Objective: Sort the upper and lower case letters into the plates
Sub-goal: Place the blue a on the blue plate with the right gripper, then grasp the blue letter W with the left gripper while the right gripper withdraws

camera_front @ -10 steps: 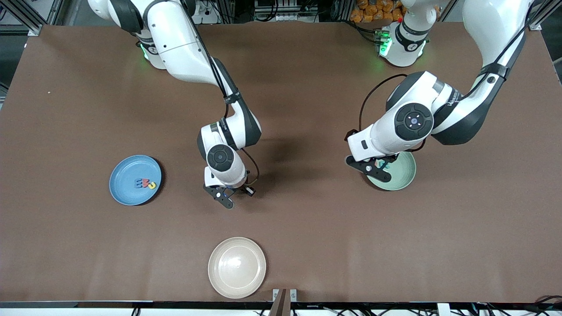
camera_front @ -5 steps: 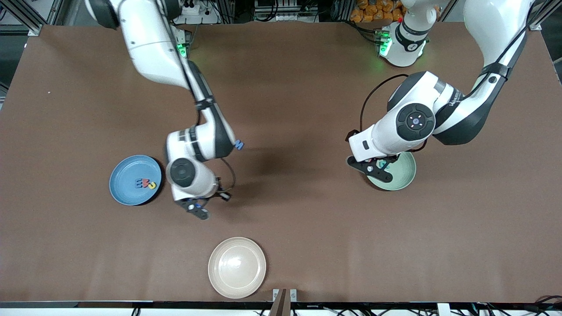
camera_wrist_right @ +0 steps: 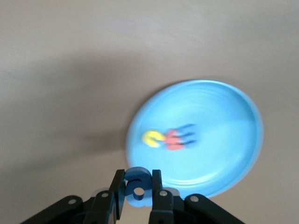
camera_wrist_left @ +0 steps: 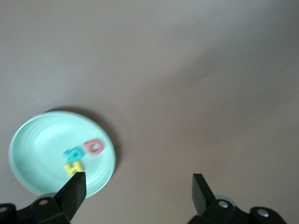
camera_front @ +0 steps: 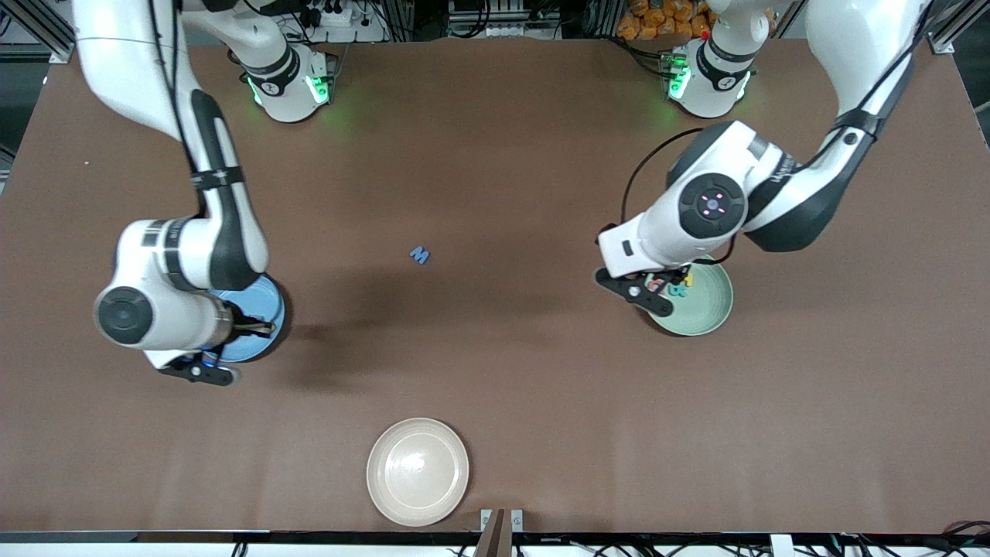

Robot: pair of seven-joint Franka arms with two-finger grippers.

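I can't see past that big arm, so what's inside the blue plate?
The right wrist view shows a yellow letter, a red one and a blue one lying in the blue plate. In the front view the arm covers them. The right gripper holds another blue letter over its rim.

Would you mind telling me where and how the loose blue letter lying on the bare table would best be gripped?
The blue letter lies flat and alone on the table, nothing beside it. A pincer should probably come straight down from above and close across its two outer side edges, since it is too low to take from the side. The left pincer is open and free.
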